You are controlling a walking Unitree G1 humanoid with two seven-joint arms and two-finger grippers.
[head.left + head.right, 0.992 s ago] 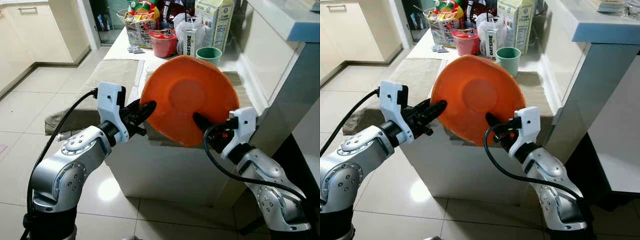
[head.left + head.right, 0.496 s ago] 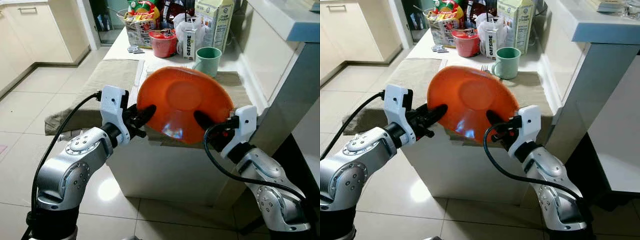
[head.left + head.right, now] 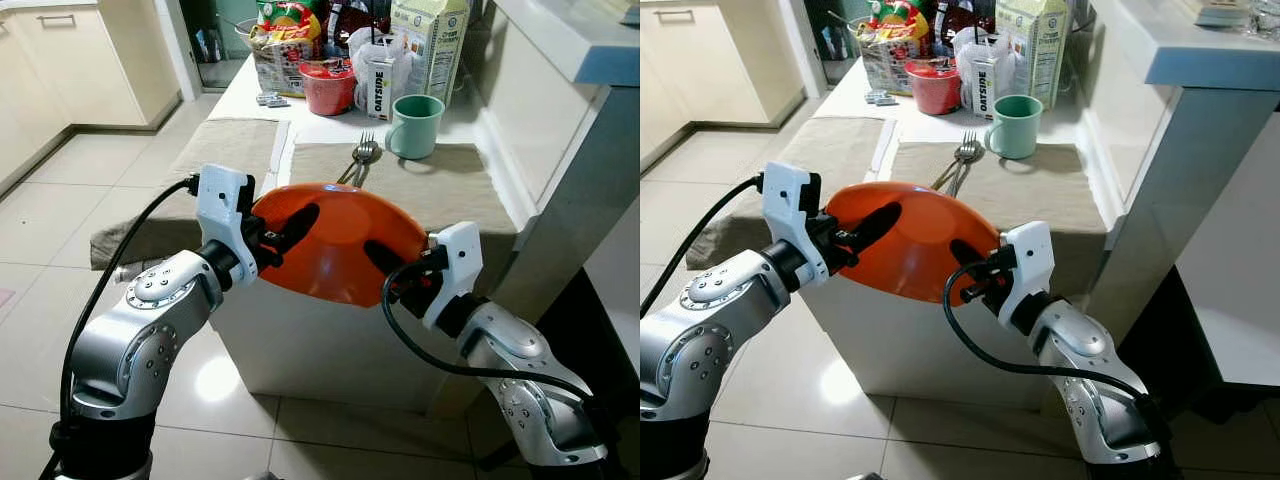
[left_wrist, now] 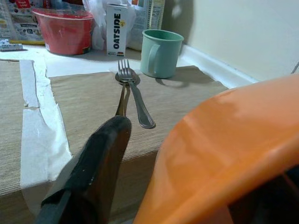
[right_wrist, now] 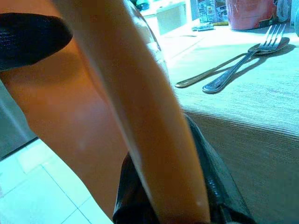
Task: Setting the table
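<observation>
Shallow round orange plastic plate (image 3: 335,245) held at the table's near edge by both grippers.
Left gripper (image 3: 285,228) clamps its nine-o'clock rim, right gripper (image 3: 385,262) its four-o'clock rim; the beige woven placemat (image 3: 440,185), with steel fork (image 3: 358,160) and mint-green mug (image 3: 415,112), lies toward twelve o'clock.

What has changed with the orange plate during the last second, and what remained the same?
The round orange plastic plate, clamped by the left gripper and the right gripper, came down and tipped from leaning back to nearly upright, at the near edge of the beige placemat. This uncovered the metal fork and spoon. Both grips, the mint green mug and the groceries behind stayed as before.
</observation>
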